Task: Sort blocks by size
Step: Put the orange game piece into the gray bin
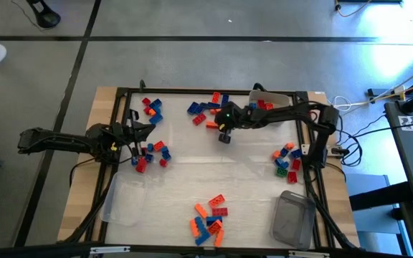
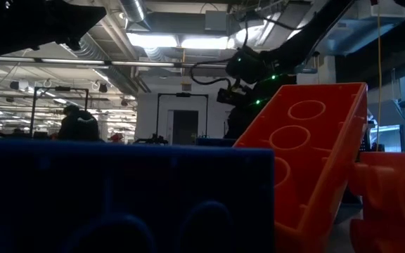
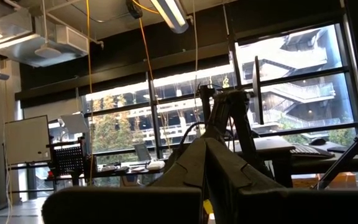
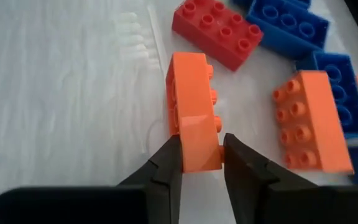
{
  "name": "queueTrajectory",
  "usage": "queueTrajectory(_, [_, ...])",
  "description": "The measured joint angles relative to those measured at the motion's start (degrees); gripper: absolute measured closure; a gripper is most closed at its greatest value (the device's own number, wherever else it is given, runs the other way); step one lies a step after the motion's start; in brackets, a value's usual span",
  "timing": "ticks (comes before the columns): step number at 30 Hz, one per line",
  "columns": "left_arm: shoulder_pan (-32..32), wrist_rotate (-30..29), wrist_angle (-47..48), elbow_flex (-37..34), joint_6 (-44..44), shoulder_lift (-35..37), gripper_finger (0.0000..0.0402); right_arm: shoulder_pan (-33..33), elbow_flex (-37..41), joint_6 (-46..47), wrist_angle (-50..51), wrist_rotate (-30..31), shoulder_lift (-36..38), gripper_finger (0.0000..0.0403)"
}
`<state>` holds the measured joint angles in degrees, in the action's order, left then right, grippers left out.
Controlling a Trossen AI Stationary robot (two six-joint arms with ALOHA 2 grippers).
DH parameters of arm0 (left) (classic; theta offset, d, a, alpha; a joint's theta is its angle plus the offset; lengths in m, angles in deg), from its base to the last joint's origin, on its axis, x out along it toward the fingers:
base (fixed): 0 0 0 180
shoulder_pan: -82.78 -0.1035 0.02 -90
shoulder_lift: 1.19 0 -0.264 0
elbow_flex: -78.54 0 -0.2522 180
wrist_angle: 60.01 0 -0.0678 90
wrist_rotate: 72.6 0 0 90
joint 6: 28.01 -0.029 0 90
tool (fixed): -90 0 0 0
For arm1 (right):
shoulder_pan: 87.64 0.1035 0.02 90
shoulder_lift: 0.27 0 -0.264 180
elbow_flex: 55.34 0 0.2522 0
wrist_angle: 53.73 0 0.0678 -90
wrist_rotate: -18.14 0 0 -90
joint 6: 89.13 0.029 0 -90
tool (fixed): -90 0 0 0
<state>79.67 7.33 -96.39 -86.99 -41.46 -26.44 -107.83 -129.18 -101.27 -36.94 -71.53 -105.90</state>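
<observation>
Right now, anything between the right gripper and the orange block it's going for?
Nothing visible. The right gripper already has its fingers on both sides of the orange block, lying on its side apart from the neighbouring bricks.

From the high view we look straight down on the whole table (image 1: 192,172) from well above, with both arms in sight; from the low view we sit at table-top height, so close behind a blue brick (image 2: 118,190) and an orange brick (image 2: 315,140) that they fill most of the picture, and we face level into the room beyond, where the right arm (image 2: 259,67) comes down from above; the left wrist view points up and away from the table towards windows (image 3: 278,93); the right wrist view looks down, very near, on bricks by the table's far edge, a patch we also see from above (image 1: 210,111).
</observation>
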Motion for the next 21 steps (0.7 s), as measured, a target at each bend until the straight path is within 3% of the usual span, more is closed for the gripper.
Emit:
queueTrajectory(8, [0.0,0.0,-0.01,0.0,0.0,0.0,0.0402,-0.04,0.01,-0.04,7.69,5.48,10.05,0.0307])
queueTrajectory(21, [0.01,0.02,-0.01,0.0,0.2,0.0,0.0402,-0.13,0.12,0.25,23.22,20.09,26.56,0.0306])
